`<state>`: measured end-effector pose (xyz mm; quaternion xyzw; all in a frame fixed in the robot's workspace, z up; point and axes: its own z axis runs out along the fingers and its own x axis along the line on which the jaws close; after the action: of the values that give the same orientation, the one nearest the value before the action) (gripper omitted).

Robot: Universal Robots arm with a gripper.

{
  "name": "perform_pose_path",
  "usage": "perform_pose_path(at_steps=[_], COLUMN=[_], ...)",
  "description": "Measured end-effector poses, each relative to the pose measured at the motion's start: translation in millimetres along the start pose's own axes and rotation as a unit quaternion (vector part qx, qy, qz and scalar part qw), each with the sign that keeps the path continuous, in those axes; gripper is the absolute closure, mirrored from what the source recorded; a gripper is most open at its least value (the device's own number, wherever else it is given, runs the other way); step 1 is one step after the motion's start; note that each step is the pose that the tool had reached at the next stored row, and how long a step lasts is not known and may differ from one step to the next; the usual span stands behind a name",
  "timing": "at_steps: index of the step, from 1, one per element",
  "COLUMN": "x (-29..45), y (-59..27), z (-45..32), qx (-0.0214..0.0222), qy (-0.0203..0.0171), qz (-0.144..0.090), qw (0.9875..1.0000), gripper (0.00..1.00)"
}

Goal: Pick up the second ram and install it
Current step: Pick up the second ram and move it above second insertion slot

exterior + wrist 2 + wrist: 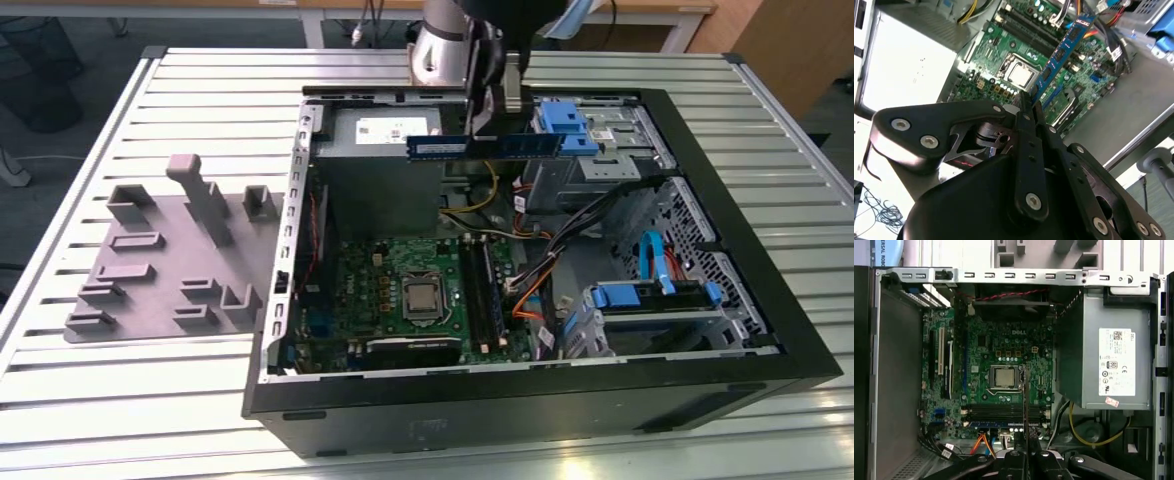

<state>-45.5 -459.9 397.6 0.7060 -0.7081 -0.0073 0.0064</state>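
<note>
Tool [491, 128] clamped tight on the second ram [441, 147], blue stick hanging level, well above the open computer case [534, 385] on the desk [200, 400]; in the second wrist view it juts out from the tool over the motherboard [1004, 47], well apart from it

At 12 o'clock in the exterior view, the arm [441, 45] shows a silvery-grey cylindrical section. Just beneath it, the end effector [491, 128] is black. In the second wrist view it is glossy black all over, with a rounded housing [969, 200], flat link plates [929, 127] with curved edges, and slim, straight fingers [1026, 150]. Round silver screw heads [1033, 201] dot the plates and finger bars. In the first wrist view, black links [1014, 462] carry round pin heads.
</note>
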Motion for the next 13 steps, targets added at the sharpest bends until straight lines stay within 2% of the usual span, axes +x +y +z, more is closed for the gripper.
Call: perform_pose_path(at_steps=[7, 13], x=[0.0, 0.0], y=[-17.5, -19.2], z=[-0.4, -0.4], qx=[0.0, 0.0], qy=[0.0, 0.0], qz=[0.0, 0.0], qw=[1.0, 1.0], gripper=[0.86, 0.86])
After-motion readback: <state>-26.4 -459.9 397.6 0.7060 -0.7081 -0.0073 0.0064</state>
